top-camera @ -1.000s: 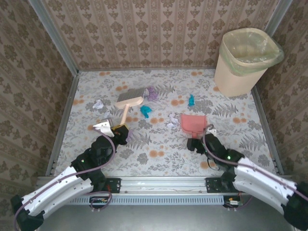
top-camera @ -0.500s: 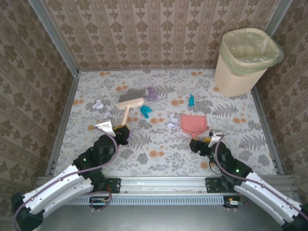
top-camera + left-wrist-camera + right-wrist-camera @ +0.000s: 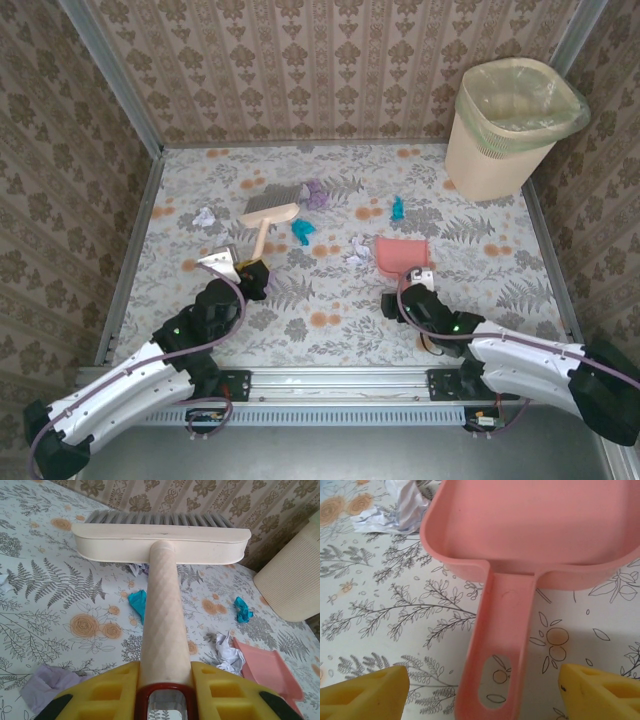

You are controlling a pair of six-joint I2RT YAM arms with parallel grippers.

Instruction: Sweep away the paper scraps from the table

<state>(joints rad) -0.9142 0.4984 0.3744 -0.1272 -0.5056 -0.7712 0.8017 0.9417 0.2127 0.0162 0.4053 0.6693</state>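
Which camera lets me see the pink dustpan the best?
The right wrist view: the pink dustpan is close up, with its handle and hanging hole clear, though its far edge is cropped. The top view shows its pan, small. The left wrist view shows most of the pan.

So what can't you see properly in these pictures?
Left wrist: the brush bristles' lower part, behind its own head; part of the teal scrap, behind the brush handle; part of a purple scrap, behind the left fingers.
Right wrist: the dustpan front edge and part of the white scrap, cut off by the picture's top edge.
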